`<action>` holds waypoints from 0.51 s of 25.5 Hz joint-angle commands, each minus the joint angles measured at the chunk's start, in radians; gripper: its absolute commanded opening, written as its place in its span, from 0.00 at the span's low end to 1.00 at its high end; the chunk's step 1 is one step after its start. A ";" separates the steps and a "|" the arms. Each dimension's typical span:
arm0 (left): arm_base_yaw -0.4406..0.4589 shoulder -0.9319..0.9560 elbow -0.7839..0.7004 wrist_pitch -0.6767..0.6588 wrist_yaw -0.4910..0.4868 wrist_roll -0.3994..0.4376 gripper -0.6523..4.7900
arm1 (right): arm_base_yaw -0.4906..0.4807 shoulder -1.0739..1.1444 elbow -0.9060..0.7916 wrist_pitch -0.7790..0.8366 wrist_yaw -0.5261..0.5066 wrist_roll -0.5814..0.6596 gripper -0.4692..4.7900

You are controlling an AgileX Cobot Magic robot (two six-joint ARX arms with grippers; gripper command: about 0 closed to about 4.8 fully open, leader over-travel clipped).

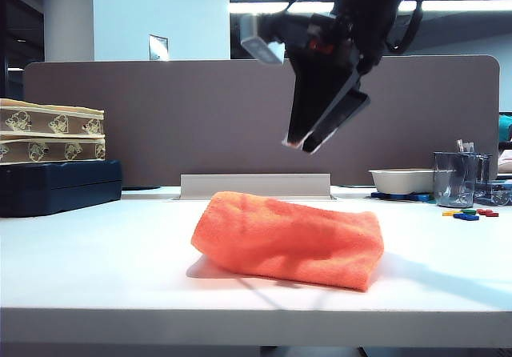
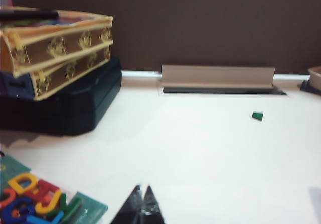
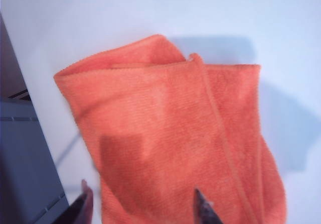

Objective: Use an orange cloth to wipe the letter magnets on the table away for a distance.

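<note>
The orange cloth (image 1: 290, 238) lies folded and rumpled in the middle of the white table (image 1: 96, 253). My right gripper (image 1: 298, 145) hangs in the air above it, pointing down, apart from the fabric. In the right wrist view the gripper (image 3: 142, 190) is open over the orange cloth (image 3: 165, 133), with nothing between its fingers. A few letter magnets (image 1: 470, 212) lie at the table's far right. My left gripper (image 2: 142, 189) is shut and empty, high over the table, beside a pile of letter magnets (image 2: 30, 201) on a teal sheet. One green piece (image 2: 257, 115) lies alone farther off.
Two patterned boxes (image 1: 52, 133) are stacked on a dark blue case (image 1: 60, 185) at the left. A grey metal strip (image 1: 256, 186) runs along the brown divider (image 1: 200, 109). A white dish (image 1: 402, 181) and a clear cup (image 1: 460, 177) stand at the back right.
</note>
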 commanded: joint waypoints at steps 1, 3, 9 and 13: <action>0.001 0.001 0.033 0.021 0.006 0.004 0.11 | -0.014 -0.060 0.004 0.010 0.005 0.019 0.55; 0.000 0.001 0.051 0.023 0.006 0.004 0.11 | -0.031 -0.106 0.004 0.014 0.020 0.021 0.55; 0.000 0.001 0.111 0.017 0.007 0.004 0.11 | -0.053 -0.304 0.004 0.034 0.050 0.058 0.55; 0.000 0.001 0.148 -0.011 0.027 0.011 0.11 | -0.053 -0.452 0.004 0.072 0.055 0.102 0.55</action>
